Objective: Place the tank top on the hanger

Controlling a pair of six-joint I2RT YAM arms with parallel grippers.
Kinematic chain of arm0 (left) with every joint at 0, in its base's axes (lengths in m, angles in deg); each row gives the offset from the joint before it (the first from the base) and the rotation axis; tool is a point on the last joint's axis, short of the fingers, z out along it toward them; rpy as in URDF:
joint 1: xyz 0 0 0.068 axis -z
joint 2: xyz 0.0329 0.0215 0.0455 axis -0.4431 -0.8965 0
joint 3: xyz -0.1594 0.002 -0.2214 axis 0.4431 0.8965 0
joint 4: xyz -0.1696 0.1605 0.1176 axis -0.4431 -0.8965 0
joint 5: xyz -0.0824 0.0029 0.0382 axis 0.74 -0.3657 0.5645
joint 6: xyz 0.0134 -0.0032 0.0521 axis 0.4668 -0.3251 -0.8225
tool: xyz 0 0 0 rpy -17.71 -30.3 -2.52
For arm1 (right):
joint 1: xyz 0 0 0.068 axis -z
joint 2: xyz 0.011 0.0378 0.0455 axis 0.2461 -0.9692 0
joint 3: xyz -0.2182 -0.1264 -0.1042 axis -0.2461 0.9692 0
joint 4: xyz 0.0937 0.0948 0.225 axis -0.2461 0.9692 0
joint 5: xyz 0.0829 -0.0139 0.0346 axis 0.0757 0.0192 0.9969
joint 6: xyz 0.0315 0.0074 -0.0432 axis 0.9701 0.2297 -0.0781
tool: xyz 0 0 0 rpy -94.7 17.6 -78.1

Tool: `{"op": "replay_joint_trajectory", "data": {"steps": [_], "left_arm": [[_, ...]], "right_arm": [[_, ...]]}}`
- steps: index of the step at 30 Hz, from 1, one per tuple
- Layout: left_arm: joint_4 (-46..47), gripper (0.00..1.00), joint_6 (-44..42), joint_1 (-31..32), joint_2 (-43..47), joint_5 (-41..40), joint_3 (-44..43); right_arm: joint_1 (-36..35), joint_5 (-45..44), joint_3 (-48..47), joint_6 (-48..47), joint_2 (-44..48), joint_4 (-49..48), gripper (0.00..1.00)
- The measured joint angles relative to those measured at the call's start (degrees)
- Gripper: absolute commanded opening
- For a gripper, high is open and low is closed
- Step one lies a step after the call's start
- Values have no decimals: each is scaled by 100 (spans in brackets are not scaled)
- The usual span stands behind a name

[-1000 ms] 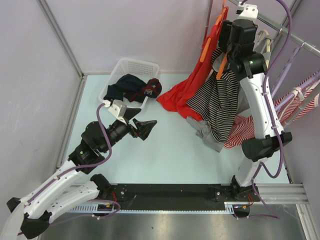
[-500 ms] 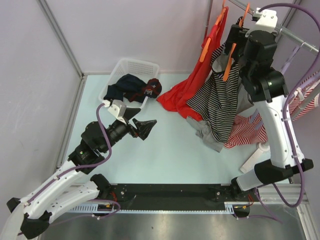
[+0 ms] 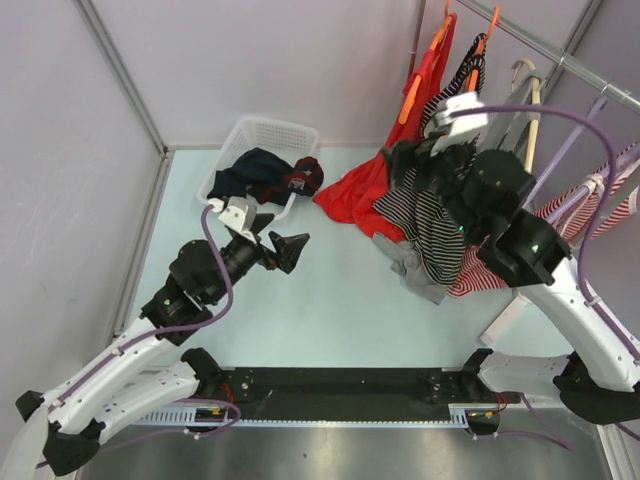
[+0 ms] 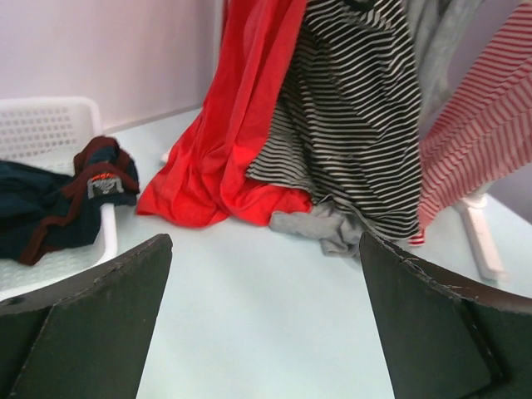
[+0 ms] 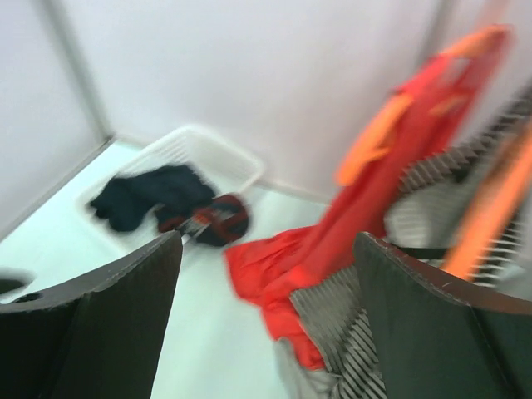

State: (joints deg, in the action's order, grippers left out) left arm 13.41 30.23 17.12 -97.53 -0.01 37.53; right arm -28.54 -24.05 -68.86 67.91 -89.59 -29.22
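The black-and-white striped tank top (image 3: 440,215) hangs on the orange hanger (image 3: 472,78), whose hook sits over the rail at the back right. Its hem reaches down to the table. My right gripper (image 3: 405,165) is open in front of the top and holds nothing. In the blurred right wrist view the tank top (image 5: 432,208) and hanger (image 5: 490,212) lie beyond the right finger (image 5: 440,332). My left gripper (image 3: 290,250) hovers open over the table's middle, and in its wrist view the tank top (image 4: 349,125) hangs well ahead of the gripper (image 4: 266,307).
A red garment (image 3: 365,190) on another orange hanger (image 3: 410,95) hangs left of the tank top. A grey garment (image 3: 415,272) and a red-and-white striped one (image 3: 490,262) hang to the right of the tank top. A white basket (image 3: 262,135) with dark clothes stands at the back left.
My right gripper has opened, let go of the hanger and moved away from the rail. The hanger now hangs by its hook. The left arm barely shifted.
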Motion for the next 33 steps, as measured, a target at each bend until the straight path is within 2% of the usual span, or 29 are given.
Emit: {"op": "replay_joint_trajectory", "data": {"steps": [5, 9, 15, 20, 26, 33], "left_arm": [[-262, 100, -138, -79, -116, -227, 0], [-525, 99, -140, -282, -9, -402, 0], [-1130, 99, -70, -387, 372, -549, 0], [-1552, 100, 136, -387, 542, -715, -2], [-2013, 99, 297, -391, 549, -925, -2], [-2267, 99, 455, -393, 616, -1008, -2]], "right_arm": [[-1169, 0, 761, -422, 170, -363, 89], [-1554, 173, 1628, -415, 245, -518, 90], [-1180, 977, 3357, 210, 442, -879, 90], [-638, 1556, 4653, 721, 1056, -1036, 90], [-168, 1836, 5027, 1001, 1932, -1060, 91], [-66, 1950, 5160, 1110, 2275, -1132, 91]]}}
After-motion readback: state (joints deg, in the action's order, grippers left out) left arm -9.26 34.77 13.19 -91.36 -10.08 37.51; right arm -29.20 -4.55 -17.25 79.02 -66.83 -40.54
